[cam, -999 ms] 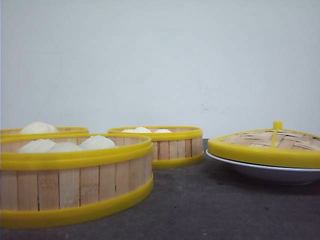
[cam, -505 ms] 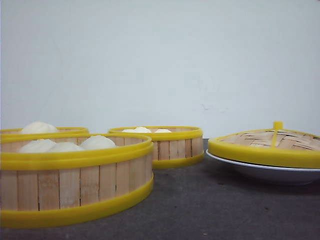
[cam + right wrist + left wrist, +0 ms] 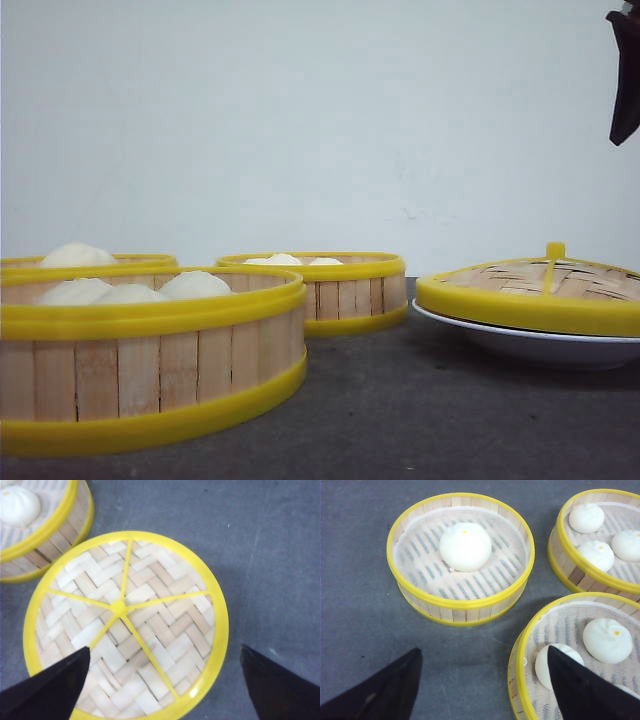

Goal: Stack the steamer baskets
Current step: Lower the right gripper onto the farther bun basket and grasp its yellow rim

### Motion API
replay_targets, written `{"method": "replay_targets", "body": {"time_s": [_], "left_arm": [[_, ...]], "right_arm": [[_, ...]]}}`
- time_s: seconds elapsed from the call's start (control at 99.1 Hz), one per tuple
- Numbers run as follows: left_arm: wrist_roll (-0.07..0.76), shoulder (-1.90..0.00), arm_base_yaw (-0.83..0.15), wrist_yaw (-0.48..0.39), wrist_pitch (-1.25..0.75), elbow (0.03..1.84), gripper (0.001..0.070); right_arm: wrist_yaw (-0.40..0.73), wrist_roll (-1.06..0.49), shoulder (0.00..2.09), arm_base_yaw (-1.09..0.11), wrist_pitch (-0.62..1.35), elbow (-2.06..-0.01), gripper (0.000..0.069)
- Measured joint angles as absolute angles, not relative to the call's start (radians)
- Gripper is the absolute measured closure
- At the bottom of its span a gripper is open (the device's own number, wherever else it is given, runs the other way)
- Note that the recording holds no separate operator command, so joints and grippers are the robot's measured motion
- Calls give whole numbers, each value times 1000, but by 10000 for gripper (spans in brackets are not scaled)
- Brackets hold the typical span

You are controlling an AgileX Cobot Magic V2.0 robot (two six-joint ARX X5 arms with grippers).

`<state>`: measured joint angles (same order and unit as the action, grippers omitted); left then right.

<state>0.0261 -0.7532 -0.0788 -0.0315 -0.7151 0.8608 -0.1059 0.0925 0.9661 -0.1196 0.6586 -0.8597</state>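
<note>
Three steamer baskets of pale slats with yellow bands stand on the dark table, each holding white buns. In the front view one is near left [image 3: 150, 375], one behind it [image 3: 140, 261] and one mid-table [image 3: 350, 297]. My left gripper [image 3: 484, 650] hovers open above the table between the one-bun basket [image 3: 465, 611] and another basket [image 3: 522, 660], one finger over that basket's bun; a further basket [image 3: 570, 572] lies beyond. My right gripper [image 3: 165, 649] is open above the woven lid [image 3: 125, 620], holding nothing. One of its dark fingers [image 3: 625, 75] shows high at the right.
The domed woven lid [image 3: 530, 290] with yellow rim and knob rests on a white plate [image 3: 540, 345] at the right. A basket [image 3: 60, 542] stands close beside the lid. Bare grey table lies between the baskets and the plate. A white wall stands behind.
A dark finger of my right gripper has come into the front view at the top right corner. The baskets, lid and plate have not moved.
</note>
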Motion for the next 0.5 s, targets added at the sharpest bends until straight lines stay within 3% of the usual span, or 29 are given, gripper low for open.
{"method": "replay_targets", "body": {"time_s": [0.262,0.505], "left_arm": [[26,-753,-79,-31,-715,861,217],[26,-753,-79,-31,-715,861,217]], "right_arm": [[-160,98,993,-176,561,-860,87],[-208,122,1190,-265,436,-908,87]]}}
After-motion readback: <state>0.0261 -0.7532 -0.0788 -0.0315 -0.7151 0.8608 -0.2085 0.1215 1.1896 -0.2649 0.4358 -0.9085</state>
